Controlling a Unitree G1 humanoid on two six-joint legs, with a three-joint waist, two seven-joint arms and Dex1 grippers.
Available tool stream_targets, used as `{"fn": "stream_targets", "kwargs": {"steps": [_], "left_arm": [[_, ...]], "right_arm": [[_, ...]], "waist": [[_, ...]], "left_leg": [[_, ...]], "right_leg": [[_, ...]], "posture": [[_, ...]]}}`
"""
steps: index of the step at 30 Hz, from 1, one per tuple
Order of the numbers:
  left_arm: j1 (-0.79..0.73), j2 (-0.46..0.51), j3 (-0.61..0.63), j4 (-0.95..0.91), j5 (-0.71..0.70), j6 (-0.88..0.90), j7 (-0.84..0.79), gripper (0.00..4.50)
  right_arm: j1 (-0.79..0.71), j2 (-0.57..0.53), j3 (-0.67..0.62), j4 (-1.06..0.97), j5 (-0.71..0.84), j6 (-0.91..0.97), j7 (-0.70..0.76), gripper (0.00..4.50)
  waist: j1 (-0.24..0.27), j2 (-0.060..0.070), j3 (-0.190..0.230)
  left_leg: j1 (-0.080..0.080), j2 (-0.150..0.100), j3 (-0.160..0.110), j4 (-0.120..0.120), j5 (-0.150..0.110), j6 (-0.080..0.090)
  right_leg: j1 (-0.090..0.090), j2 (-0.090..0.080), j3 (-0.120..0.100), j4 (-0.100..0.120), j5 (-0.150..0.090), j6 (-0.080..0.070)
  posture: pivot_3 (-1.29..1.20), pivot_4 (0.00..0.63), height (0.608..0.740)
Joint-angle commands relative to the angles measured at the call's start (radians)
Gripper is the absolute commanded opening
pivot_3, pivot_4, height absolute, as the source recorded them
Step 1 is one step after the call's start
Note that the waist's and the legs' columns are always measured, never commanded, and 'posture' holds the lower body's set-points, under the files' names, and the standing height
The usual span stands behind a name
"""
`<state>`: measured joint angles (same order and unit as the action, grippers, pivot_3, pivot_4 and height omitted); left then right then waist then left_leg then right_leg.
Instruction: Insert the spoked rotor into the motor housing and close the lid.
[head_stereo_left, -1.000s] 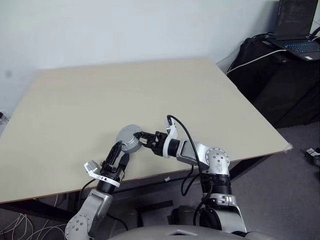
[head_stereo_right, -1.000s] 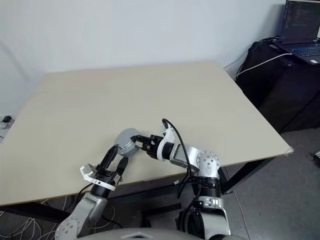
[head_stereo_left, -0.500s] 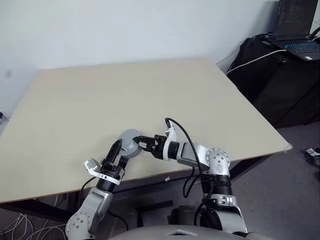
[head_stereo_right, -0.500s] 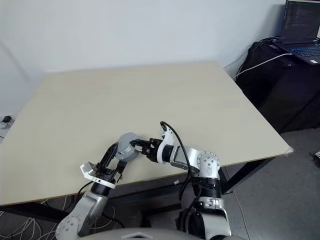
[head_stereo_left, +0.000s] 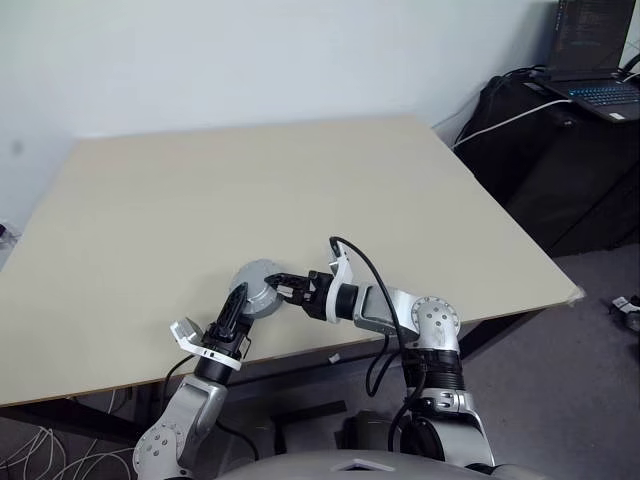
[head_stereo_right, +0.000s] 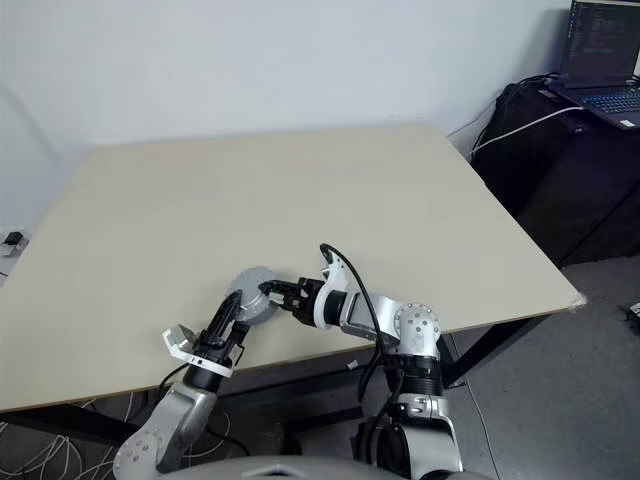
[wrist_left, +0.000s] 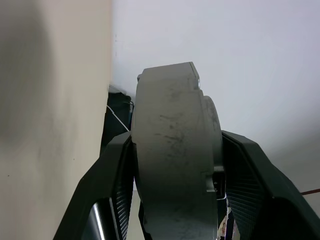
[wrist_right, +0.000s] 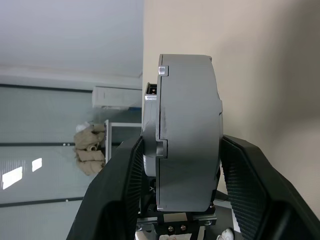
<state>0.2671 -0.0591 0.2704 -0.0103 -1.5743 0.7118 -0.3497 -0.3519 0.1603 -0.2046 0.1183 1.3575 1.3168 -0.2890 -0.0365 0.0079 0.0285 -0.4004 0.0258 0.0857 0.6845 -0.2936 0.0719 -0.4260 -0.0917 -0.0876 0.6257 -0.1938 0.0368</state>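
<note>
No brand, label or legible writing appears on the assembly or on my grippers. The laptop (head_stereo_left: 598, 60) at the far right shows lines of text on its screen, too small to read.

The grey round assembly (head_stereo_left: 257, 288) sits above the near edge of the table (head_stereo_left: 300, 180), between my two arms. It is a thick disc made of two stacked parts: the lid (wrist_right: 192, 135) and the motor housing (wrist_right: 151, 135), with the seam between them visible along the edge in the right wrist view. In that view, a small light tab (wrist_right: 161, 70) projects at the seam on the rim. I cannot tell where the spoked rotor is.

The disc is held roughly flat. Its flat faces point roughly up and down, and its axis runs roughly upright.

My right gripper (head_stereo_left: 281, 289) reaches in from the right and clamps the disc across its thickness, one finger (wrist_right: 120, 185) on each face. My left gripper (head_stereo_left: 236, 302) comes up from below at a partly closed span, its fingers (wrist_left: 117, 185) flanking the same disc, pressed against both faces.
</note>
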Motion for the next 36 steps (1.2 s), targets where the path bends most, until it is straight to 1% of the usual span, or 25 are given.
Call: {"fn": "stream_targets", "kwargs": {"steps": [1, 9, 11, 12, 16, 17, 24, 26, 29, 34, 36], "left_arm": [[-0.02, -0.039, -0.008, -0.019, -0.008, 0.01, -0.004, 2.19], [-0.019, -0.044, -0.009, -0.022, -0.014, 0.006, -0.004, 2.19], [-0.018, -0.045, -0.009, -0.023, -0.015, 0.004, -0.004, 2.19], [-0.017, -0.046, -0.009, -0.023, -0.015, 0.003, -0.004, 2.19], [-0.016, -0.048, -0.008, -0.024, -0.014, 0.002, -0.002, 2.15], [-0.016, -0.049, -0.007, -0.024, -0.014, 0.001, -0.002, 2.15], [-0.012, -0.057, 0.0, -0.029, -0.014, -0.013, -0.001, 2.14], [-0.009, -0.071, 0.012, -0.038, -0.008, -0.044, 0.001, 2.14], [-0.01, -0.084, 0.027, -0.055, 0.0, -0.095, 0.002, 2.14], [-0.027, -0.1, 0.048, -0.079, 0.019, -0.195, 0.023, 2.14], [-0.055, -0.103, 0.072, -0.086, 0.05, -0.271, 0.056, 2.14]], "right_arm": [[0.097, 0.107, 0.047, -0.026, 0.037, -0.011, 0.012, 2.1], [0.098, 0.091, 0.069, -0.06, -0.002, -0.03, 0.074, 2.1], [0.099, 0.087, 0.072, -0.06, -0.005, -0.033, 0.083, 2.84], [0.101, 0.085, 0.075, -0.06, -0.005, -0.035, 0.086, 3.07], [0.105, 0.078, 0.086, -0.06, -0.002, -0.048, 0.095, 4.36], [0.106, 0.077, 0.088, -0.061, 0.0, -0.05, 0.095, 4.5], [0.112, 0.07, 0.097, -0.058, -0.009, -0.08, 0.081, 4.5], [0.115, 0.074, 0.075, -0.056, -0.049, -0.149, 0.06, 4.5], [0.118, 0.071, 0.046, -0.054, -0.066, -0.218, 0.052, 4.5], [0.132, 0.05, 0.048, -0.08, -0.05, -0.223, 0.065, 4.5], [0.141, 0.039, 0.041, -0.096, -0.04, -0.224, 0.073, 4.5]], "waist": [[0.0, 0.0, 0.0], [0.0, 0.0, 0.0], [0.0, 0.0, 0.0], [0.0, 0.0, 0.0], [0.0, 0.0, 0.0], [0.0, 0.0, 0.0], [0.0, 0.0, 0.0], [0.0, 0.0, 0.0], [0.0, 0.0, 0.0], [0.0, 0.0, 0.0], [0.002, -0.001, 0.0]], "left_leg": [[0.0, 0.0, 0.0, 0.0, 0.0, 0.0], [0.0, 0.0, 0.0, 0.0, 0.0, 0.0], [0.0, 0.0, 0.0, 0.0, 0.0, 0.0], [0.0, 0.0, 0.0, 0.0, 0.0, 0.0], [0.0, 0.0, 0.0, 0.0, 0.0, 0.0], [0.0, 0.0, 0.0, 0.0, 0.0, 0.0], [0.0, 0.0, 0.0, 0.0, 0.0, 0.0], [0.0, 0.0, 0.0, 0.0, 0.0, 0.0], [0.0, 0.0, 0.0, 0.0, 0.0, 0.0], [0.0, 0.0, 0.0, 0.0, 0.0, 0.0], [0.0, 0.0, 0.001, 0.0, 0.0, 0.0]], "right_leg": [[0.0, 0.0, 0.0, 0.0, 0.0, 0.0], [0.0, 0.0, 0.0, 0.0, 0.0, 0.0], [0.0, 0.0, 0.0, 0.0, 0.0, 0.0], [0.0, 0.0, 0.0, 0.0, 0.0, 0.0], [0.0, 0.0, 0.0, 0.0, 0.0, 0.0], [0.0, 0.0, 0.0, 0.0, 0.0, 0.0], [0.0, 0.0, 0.0, 0.0, 0.0, 0.0], [0.0, 0.0, 0.0, 0.0, 0.0, 0.0], [0.0, 0.0, 0.0, 0.0, 0.0, 0.001], [0.0, 0.0, 0.0, 0.0, 0.001, -0.001], [0.0, 0.0, 0.0, 0.0, 0.001, -0.001]], "posture": [[0.0, 0.0, 0.74], [0.0, 0.0, 0.74], [0.0, 0.0, 0.74], [0.0, 0.0, 0.74], [0.0, 0.0, 0.74], [0.0, 0.0, 0.74], [0.0, 0.0, 0.74], [0.0, 0.0, 0.74], [0.0, 0.0, 0.74], [0.0, 0.0, 0.74], [0.0, 0.0, 0.74]]}}
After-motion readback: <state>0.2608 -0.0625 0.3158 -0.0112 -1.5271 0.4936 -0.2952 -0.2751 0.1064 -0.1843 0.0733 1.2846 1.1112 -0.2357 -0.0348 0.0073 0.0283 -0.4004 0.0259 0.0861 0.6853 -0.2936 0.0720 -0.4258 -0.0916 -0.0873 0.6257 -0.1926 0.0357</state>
